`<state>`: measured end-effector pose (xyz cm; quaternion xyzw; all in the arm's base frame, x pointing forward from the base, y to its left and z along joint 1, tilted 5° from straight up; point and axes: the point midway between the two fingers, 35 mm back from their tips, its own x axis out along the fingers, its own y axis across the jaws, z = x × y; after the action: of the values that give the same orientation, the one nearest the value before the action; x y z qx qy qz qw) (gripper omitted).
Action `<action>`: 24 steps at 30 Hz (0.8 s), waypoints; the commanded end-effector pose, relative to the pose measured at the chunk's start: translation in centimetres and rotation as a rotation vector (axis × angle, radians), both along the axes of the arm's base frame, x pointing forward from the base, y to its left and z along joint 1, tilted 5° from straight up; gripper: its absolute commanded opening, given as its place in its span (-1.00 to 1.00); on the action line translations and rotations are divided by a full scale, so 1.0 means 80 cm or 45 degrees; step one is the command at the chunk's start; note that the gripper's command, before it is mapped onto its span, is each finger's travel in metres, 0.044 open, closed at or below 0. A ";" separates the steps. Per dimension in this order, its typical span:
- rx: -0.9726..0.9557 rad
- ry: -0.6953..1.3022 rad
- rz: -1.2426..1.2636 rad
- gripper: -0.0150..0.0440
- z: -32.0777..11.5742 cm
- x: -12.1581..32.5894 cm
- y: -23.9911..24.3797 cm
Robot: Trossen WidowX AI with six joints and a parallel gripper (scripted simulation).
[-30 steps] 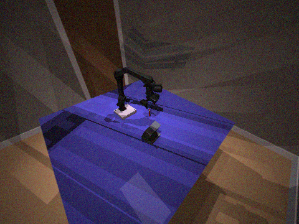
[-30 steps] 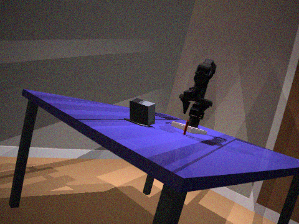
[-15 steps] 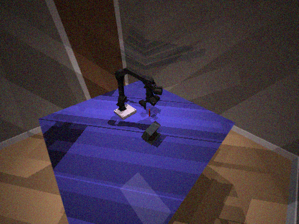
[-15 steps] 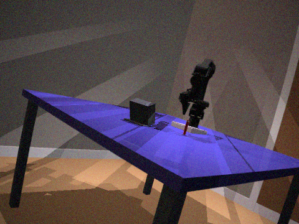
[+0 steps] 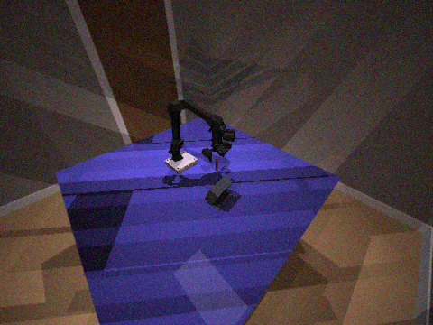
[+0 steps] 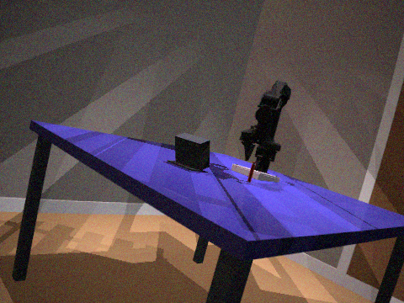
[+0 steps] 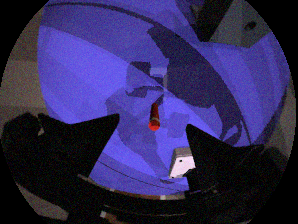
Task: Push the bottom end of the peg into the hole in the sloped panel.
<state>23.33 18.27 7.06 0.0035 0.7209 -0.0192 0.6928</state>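
Observation:
A thin red peg [image 5: 216, 164] [image 6: 251, 172] [image 7: 154, 124] stands upright on the table. My gripper [image 5: 215, 156] [image 6: 257, 159] [image 7: 153, 122] is open with nothing between its fingers. It points down above the peg, and the wrist view shows the peg's top in the gap between the two fingertips. The fingertips look close to the height of the peg's top. The dark grey sloped panel [image 5: 220, 190] [image 6: 192, 152] [image 7: 235, 36] stands apart from the peg. In the wrist view it is partly cut off at the upper right, where a dark hole [image 7: 251, 25] shows in its face.
The white base plate [image 5: 187, 162] [image 6: 241, 170] [image 7: 183, 164] of the arm lies close beside the peg, on the side away from the panel. The blue table [image 5: 149, 235] [image 6: 295, 210] carries dark shadows of the arm. The panel block stands a short way from the gripper.

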 end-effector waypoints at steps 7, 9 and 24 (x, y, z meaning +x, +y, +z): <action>0.000 0.008 -0.008 1.00 -0.023 -0.002 -0.001; 0.000 0.008 -0.008 1.00 -0.027 -0.003 -0.001; -0.002 0.003 0.000 0.82 -0.043 -0.004 -0.003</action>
<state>23.00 18.01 3.53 0.0024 0.7222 -0.0205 0.6914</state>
